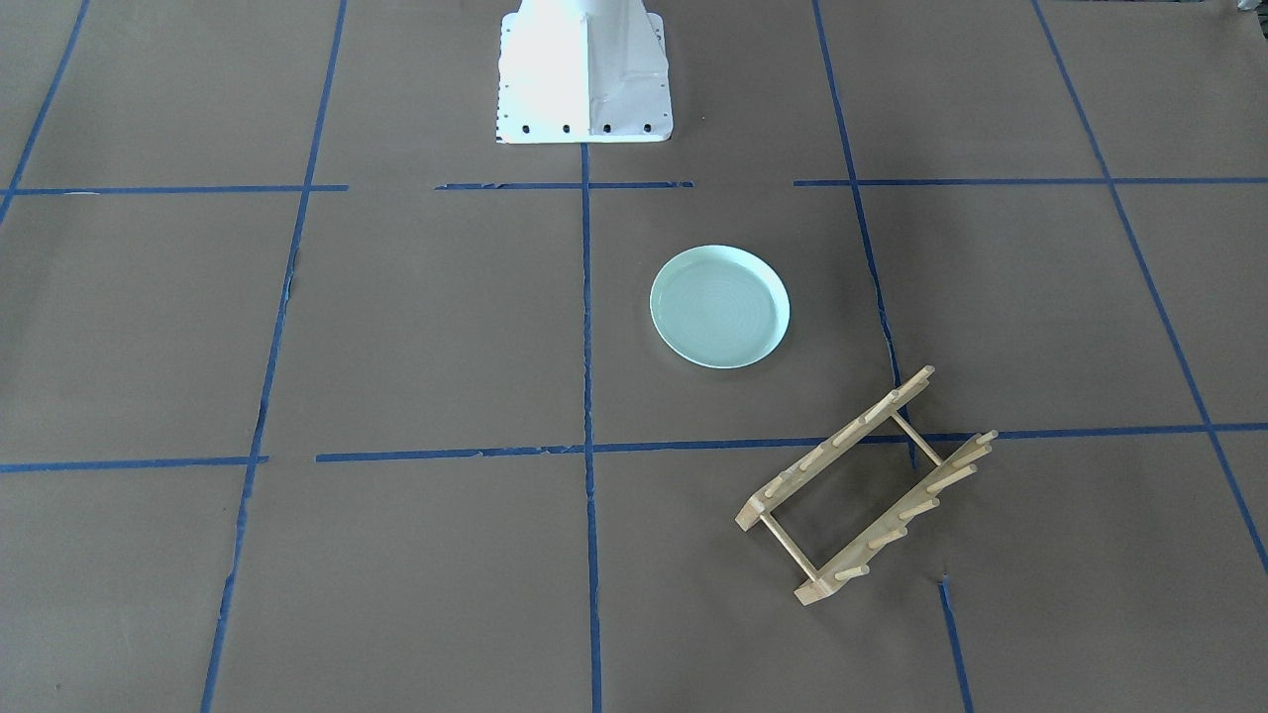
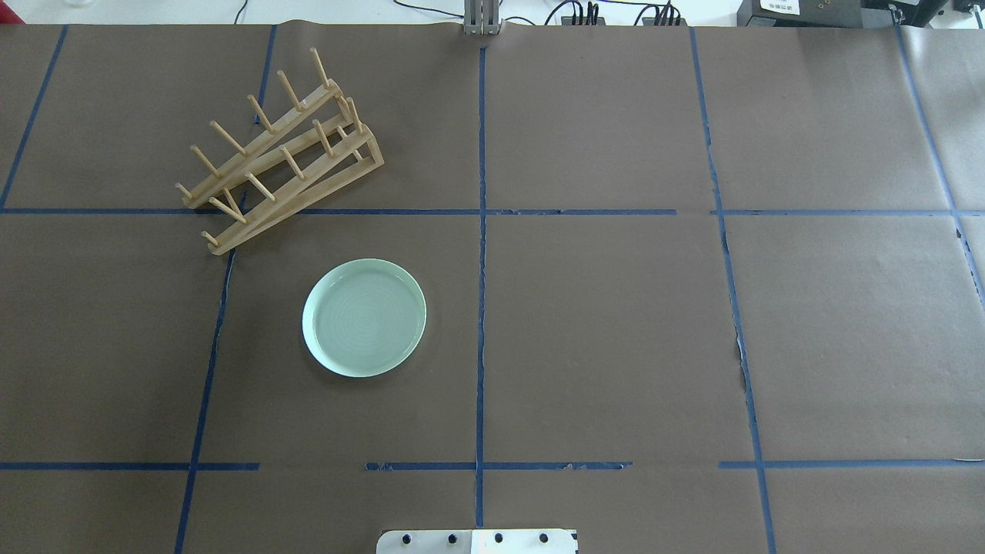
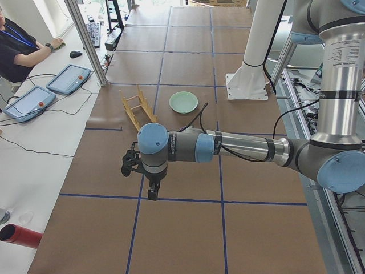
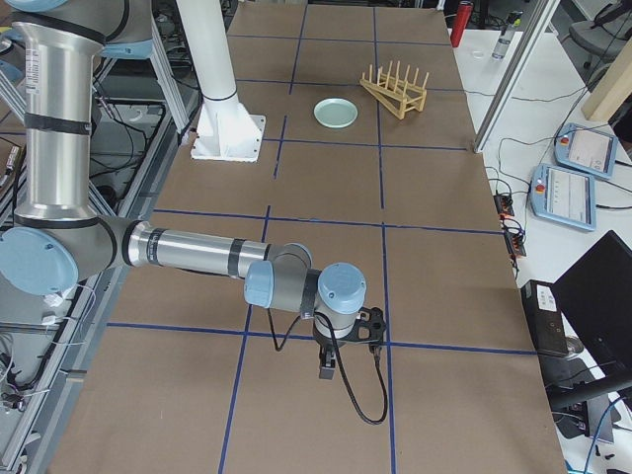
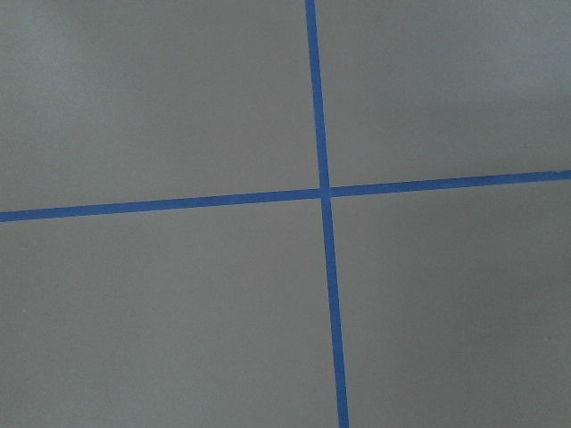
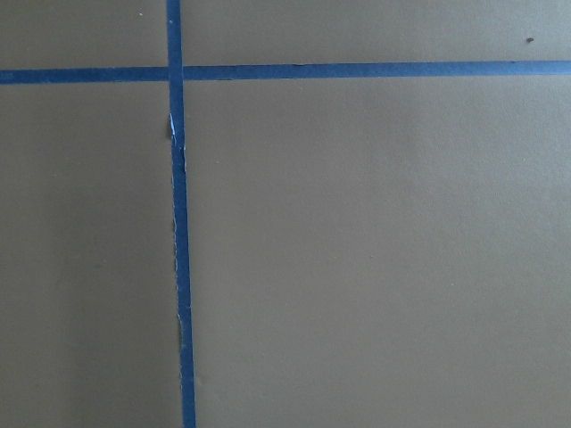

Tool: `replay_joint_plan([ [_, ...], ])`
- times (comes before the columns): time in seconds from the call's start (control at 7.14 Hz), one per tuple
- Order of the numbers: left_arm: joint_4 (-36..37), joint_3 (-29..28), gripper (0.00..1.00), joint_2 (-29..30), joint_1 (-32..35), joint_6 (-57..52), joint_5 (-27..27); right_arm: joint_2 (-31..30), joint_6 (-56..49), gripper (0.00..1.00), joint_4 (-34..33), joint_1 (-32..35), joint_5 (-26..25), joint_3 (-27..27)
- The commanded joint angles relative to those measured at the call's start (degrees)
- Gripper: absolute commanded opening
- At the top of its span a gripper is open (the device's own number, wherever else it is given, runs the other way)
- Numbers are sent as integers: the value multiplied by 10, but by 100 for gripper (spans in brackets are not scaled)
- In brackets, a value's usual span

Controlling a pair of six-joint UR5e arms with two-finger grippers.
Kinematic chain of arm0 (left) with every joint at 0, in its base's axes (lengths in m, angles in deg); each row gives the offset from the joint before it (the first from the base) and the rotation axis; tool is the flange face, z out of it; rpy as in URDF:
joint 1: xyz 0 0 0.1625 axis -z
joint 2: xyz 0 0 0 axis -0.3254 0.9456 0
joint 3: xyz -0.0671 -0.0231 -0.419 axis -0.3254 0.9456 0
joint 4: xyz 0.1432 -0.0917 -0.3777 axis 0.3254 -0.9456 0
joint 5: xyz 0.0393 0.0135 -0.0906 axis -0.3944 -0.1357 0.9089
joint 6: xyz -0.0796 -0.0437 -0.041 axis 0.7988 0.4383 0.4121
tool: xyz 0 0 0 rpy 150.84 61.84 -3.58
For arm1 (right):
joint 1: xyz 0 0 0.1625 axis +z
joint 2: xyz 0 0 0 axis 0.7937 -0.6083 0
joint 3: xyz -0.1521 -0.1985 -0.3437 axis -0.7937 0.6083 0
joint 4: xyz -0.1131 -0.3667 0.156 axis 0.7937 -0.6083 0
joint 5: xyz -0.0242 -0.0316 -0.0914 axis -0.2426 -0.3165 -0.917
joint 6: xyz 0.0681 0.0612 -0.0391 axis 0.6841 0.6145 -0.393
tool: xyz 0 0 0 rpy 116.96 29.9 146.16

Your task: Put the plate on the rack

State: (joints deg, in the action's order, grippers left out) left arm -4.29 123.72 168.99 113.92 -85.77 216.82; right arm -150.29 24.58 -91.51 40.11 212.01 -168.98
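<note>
The pale mint-green plate (image 2: pixel 364 317) lies flat on the brown table, left of the centre line; it also shows in the front view (image 1: pixel 720 307). The wooden rack (image 2: pixel 281 154) (image 1: pixel 862 485) stands at an angle beyond it, toward the far left, apart from the plate. Both grippers show only in the side views. The left gripper (image 3: pixel 151 191) hangs over bare table at the left end, far from the plate (image 3: pixel 183 102). The right gripper (image 4: pixel 328 370) hangs over the right end, far from the rack (image 4: pixel 395 91). I cannot tell if either is open. The wrist views show only tape lines.
The white robot pedestal (image 1: pixel 584 79) stands at the table's near middle edge. Blue tape lines (image 2: pixel 481 231) grid the brown paper. A side table along the far edge holds tablets (image 3: pixel 68 79), a red can (image 3: pixel 23 236) and an operator (image 3: pixel 17 45).
</note>
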Motion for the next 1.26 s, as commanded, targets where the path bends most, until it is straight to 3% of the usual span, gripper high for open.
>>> replay_joint_plan([
  [0.0, -1, 16, 100, 2, -1, -4, 1, 0, 0, 100, -1, 0, 0, -1],
  [0.28, -1, 9, 100, 4, -3, -2, 52, 0, 0, 100, 0, 1, 0, 0],
  [0.42, -3, 33, 100, 7, -4, 2, 97, 0, 0, 100, 0, 0, 0, -1],
  [0.56, -21, 45, 100, 24, -30, 30, 108, 0, 0, 100, 0, 1, 0, 0],
  [0.7, -26, 44, 100, 67, -82, 97, 109, 0, 0, 100, 0, 1, 0, -1],
  [0.84, -52, 80, 100, 76, -131, 232, 106, 0, 0, 100, 0, 0, 0, 0],
  [0.98, -132, 79, 100, 104, -182, 364, 103, 0, 0, 100, 0, 1, 0, 0],
  [1.12, -167, 84, 100, 144, -245, 491, 90, 0, 0, 100, 0, 1, 0, 0],
])
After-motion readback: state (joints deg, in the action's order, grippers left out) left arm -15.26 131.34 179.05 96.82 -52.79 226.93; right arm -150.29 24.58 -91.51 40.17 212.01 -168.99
